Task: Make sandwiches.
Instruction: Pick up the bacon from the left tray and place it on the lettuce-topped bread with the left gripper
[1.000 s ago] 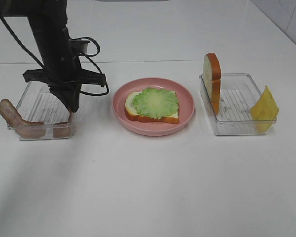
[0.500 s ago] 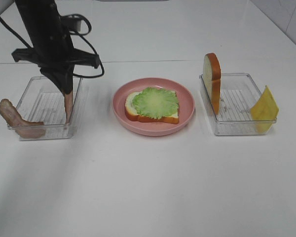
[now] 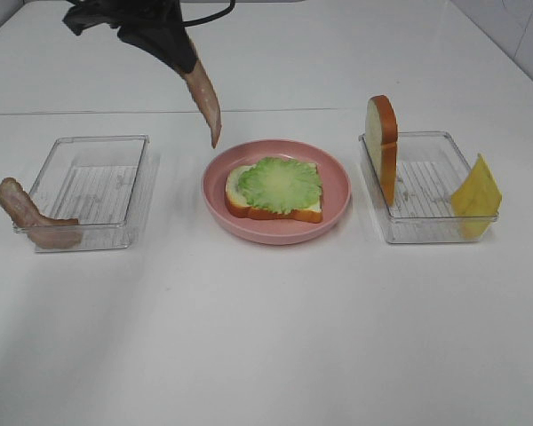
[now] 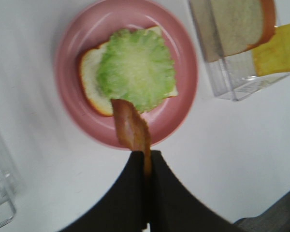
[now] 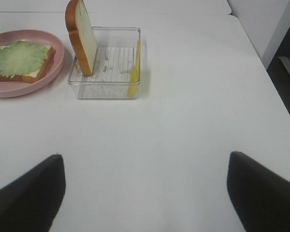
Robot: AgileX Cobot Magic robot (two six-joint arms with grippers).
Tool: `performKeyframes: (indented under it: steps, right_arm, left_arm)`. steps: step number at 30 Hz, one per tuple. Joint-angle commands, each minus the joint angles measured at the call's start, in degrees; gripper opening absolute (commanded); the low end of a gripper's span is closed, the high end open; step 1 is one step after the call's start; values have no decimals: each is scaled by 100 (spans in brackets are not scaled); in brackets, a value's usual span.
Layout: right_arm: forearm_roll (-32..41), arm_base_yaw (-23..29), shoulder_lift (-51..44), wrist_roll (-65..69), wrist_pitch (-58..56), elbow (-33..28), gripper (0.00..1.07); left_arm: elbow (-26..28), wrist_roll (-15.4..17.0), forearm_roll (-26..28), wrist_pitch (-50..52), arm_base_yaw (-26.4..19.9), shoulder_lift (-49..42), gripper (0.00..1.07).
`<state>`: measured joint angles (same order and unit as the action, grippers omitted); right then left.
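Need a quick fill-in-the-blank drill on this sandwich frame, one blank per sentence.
1. The left gripper is shut on a hanging reddish-brown ____ strip.
2. On the round pink plate, the ruffled green lettuce leaf lies on a white ____ slice with orange-brown crust.
3. The yellow cheese square leans in the clear plastic rectangular tray on the ____ of the exterior high view.

Missing words: bacon; bread; right.

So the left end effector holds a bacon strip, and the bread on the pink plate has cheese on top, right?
No. The bread on the pink plate has lettuce on top instead; the exterior high view shows it. The left end effector does hold a bacon strip.
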<state>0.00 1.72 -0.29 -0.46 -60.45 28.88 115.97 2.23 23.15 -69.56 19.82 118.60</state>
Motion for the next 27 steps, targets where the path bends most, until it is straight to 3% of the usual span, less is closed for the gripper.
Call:
performKeyframes:
  steps: [1,10,20,27]
  right_arm:
    - [0,-6,-92,46,29,-17,82]
    - [0,-6,-92,46,29,-17,82]
    - [0,-6,-92,46,29,-17,82]
    - [0,-6,-92,46,29,-17,82]
  left_arm:
    - [92,-504,831,223,80,355,0]
    - [126,-602,1123,1026,584,945,0]
    - [212,-768,1851,2063,1066,1627,0]
    - [246,-791,1679,2160,1066,1816,0]
